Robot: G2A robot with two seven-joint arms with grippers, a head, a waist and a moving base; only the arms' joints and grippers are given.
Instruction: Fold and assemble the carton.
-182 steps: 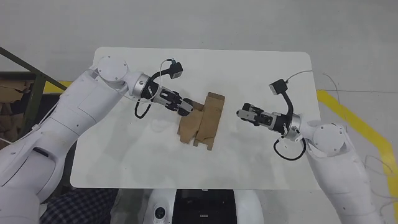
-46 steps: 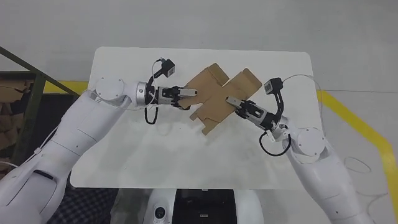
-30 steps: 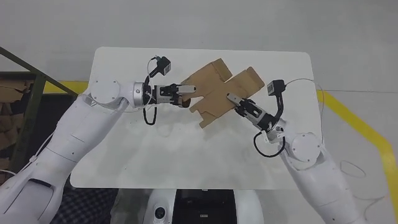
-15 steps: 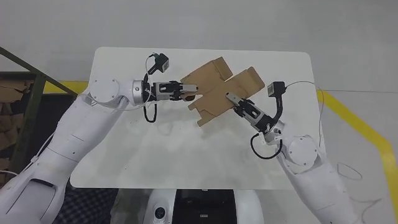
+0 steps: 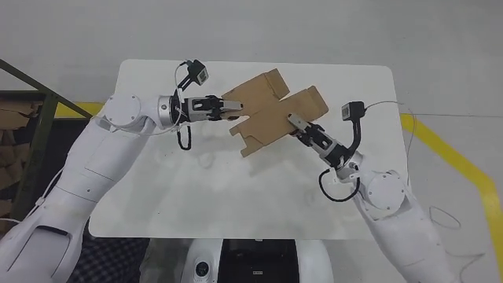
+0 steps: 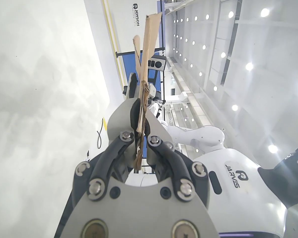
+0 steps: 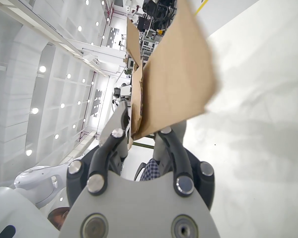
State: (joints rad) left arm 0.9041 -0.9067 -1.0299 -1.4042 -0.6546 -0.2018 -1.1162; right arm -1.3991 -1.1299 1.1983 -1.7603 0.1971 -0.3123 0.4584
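Top view: flattened carton (image 5: 271, 110) held above the white table (image 5: 157, 196), far of centre; left gripper (image 5: 235, 108) at its left edge, right gripper (image 5: 296, 122) at its right.
Left wrist view: left gripper (image 6: 141, 117) pinching the carton (image 6: 147, 50) edge.
Right wrist view: right gripper (image 7: 141, 128) partly open around the carton (image 7: 173, 80).

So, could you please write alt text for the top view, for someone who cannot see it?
A partly unfolded brown carton is held over the white table by the left arm: the left gripper grips one end, the right gripper is partly open at the near edge.
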